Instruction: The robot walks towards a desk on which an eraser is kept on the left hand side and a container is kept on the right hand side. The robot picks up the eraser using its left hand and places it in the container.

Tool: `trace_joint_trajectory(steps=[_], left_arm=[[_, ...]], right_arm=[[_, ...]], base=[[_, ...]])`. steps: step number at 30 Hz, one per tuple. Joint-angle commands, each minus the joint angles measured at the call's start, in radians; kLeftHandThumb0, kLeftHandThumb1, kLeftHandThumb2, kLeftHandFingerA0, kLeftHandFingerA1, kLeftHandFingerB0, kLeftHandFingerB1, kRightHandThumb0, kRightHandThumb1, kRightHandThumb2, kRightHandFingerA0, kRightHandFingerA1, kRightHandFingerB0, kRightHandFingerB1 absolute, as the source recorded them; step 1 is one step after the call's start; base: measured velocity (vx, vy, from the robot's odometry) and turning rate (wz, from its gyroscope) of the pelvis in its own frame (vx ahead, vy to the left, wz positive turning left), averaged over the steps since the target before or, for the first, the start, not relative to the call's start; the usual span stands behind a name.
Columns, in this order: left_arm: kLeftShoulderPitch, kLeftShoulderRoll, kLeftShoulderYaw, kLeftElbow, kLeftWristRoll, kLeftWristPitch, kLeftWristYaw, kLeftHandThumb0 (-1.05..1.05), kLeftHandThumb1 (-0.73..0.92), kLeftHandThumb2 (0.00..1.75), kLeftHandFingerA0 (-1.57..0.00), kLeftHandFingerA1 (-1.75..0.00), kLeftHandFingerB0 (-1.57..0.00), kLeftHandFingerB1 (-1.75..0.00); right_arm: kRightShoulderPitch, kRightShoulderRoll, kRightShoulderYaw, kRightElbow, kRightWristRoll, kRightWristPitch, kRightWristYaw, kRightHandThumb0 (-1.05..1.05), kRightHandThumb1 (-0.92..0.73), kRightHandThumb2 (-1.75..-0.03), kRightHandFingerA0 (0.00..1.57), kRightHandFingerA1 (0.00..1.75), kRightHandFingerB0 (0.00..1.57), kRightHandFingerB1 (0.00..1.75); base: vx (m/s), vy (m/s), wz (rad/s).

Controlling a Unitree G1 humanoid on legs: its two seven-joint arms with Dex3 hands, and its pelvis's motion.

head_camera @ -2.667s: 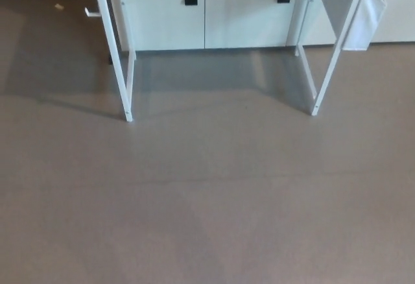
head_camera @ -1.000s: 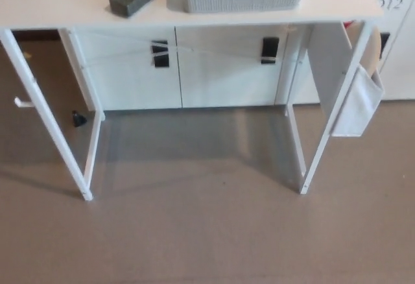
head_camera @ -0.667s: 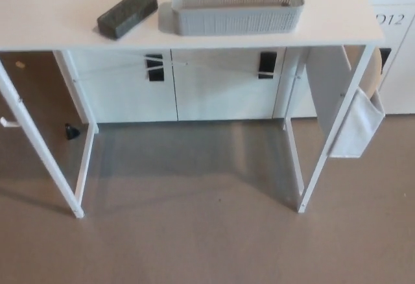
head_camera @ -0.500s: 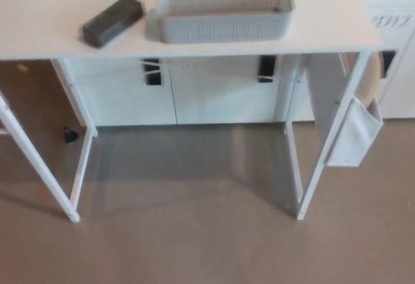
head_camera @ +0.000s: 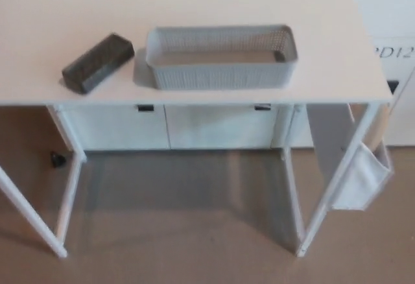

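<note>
A white desk [head_camera: 194,70] fills the upper half of the head view, seen from above and slightly in front. A dark grey eraser [head_camera: 98,62] lies flat on the desk's left part, set at a slant, near the front edge. Just beside it, to the right, stands a pale grey mesh container [head_camera: 221,57], long and shallow, and it looks empty. The two are close together but a narrow strip of bare desk shows between them.

No part of the robot shows. Neither the left nor the right hand is in the picture, so nothing can be said about how their fingers stand, and neither is seen holding or touching anything. With no hand to measure from, the eraser can only be placed by the desk: on the side where the left arm would enter.

Judging what might go wrong: the eraser sits close to the front edge, so a reach that nudges rather than grips it could push it off onto the floor [head_camera: 181,232]. Its slant means the fingers would need to line up across its narrow width. It also lies near the container, so a wide approach could knock the light container sideways.
</note>
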Motion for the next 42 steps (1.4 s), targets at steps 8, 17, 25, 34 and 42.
trace_joint_trajectory(steps=[8, 17, 25, 34, 42], left_arm=[[0.006, 0.011, -0.003, -0.005, 0.007, -0.006, 0.014, -0.21, 0.61, 0.58, -0.64, -0.50, -0.54, -0.45], [0.006, 0.016, -0.004, -0.026, -0.005, -0.004, -0.013, -0.22, 0.62, 0.58, -0.61, -0.49, -0.50, -0.45], [0.005, 0.016, -0.003, -0.021, -0.006, 0.002, -0.016, -0.23, 0.60, 0.57, -0.62, -0.50, -0.51, -0.45], [0.018, 0.022, -0.011, -0.015, -0.001, 0.002, -0.021, -0.23, 0.58, 0.57, -0.64, -0.51, -0.52, -0.46], [0.022, 0.022, -0.006, -0.011, -0.010, -0.008, -0.032, -0.27, 0.58, 0.57, -0.64, -0.51, -0.53, -0.46]], right_arm=[[0.015, -0.001, 0.000, 0.017, -0.009, -0.038, -0.007, -0.46, -0.50, -0.54, 0.78, 0.63, 0.51, 0.49], [-0.005, 0.002, -0.005, 0.028, -0.004, -0.047, -0.005, -0.46, -0.50, -0.54, 0.78, 0.62, 0.53, 0.50], [0.000, 0.001, -0.006, 0.025, -0.001, -0.045, 0.002, -0.46, -0.50, -0.54, 0.76, 0.61, 0.53, 0.49], [0.007, 0.005, -0.004, 0.056, -0.008, -0.063, -0.004, -0.46, -0.50, -0.54, 0.79, 0.62, 0.55, 0.48], [0.014, 0.008, -0.001, 0.047, -0.009, -0.067, -0.006, -0.47, -0.50, -0.55, 0.81, 0.64, 0.56, 0.50]], base=[[0.24, 0.068, 0.09], [0.33, -0.139, 0.15], [0.27, 0.064, -0.17], [0.34, 0.176, -0.11], [0.17, 0.013, 0.14]])
